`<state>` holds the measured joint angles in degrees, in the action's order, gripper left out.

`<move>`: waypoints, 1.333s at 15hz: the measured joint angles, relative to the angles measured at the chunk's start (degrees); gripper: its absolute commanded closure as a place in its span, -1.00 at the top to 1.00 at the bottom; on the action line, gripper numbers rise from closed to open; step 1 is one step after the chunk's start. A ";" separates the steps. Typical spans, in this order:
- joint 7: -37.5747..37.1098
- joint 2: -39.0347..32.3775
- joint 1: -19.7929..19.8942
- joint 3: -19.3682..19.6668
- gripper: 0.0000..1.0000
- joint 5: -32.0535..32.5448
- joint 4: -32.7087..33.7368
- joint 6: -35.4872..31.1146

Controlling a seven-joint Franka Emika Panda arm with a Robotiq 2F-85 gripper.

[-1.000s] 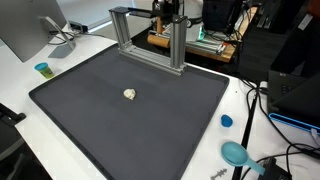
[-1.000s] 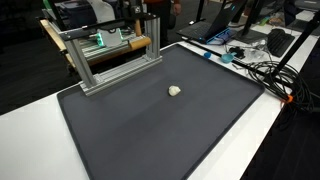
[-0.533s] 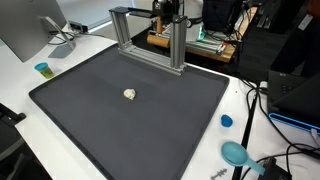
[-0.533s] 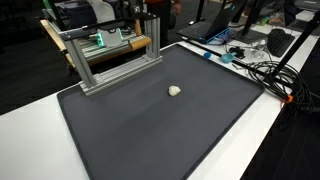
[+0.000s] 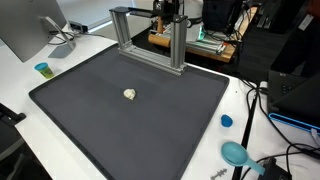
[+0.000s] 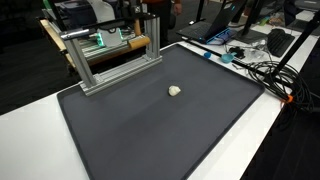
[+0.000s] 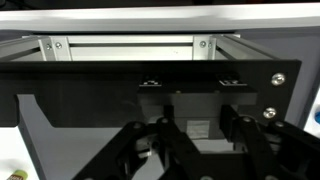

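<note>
A small whitish lump lies alone near the middle of the dark mat; it also shows in an exterior view. My gripper is far from it, at the back behind the aluminium frame, where only part of the arm shows. In the wrist view the two dark fingers stand apart with a dark block between them, facing a black panel and the frame's bars. The gripper is closed on the block.
The aluminium frame stands along the mat's back edge. A teal cup, a blue cap and a teal scoop lie on the white table. A monitor and cables sit at the sides.
</note>
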<state>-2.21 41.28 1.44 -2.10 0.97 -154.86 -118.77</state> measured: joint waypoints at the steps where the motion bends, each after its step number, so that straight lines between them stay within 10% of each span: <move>1: 0.00 -0.33 0.00 0.01 -0.57 0.00 0.29 0.20; 10: -3.74 -2.24 -0.25 -0.28 -0.57 -1.28 2.28 -6.42; 18: -10.13 -18.55 0.60 -4.40 -0.57 1.53 19.57 -14.96; 19: -10.98 -21.31 0.58 -4.87 -0.07 1.72 22.16 -14.64; 20: -11.76 -23.78 0.51 -5.24 -0.07 1.82 24.53 -13.94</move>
<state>-13.98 17.51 1.95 -7.34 2.78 -130.34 -132.71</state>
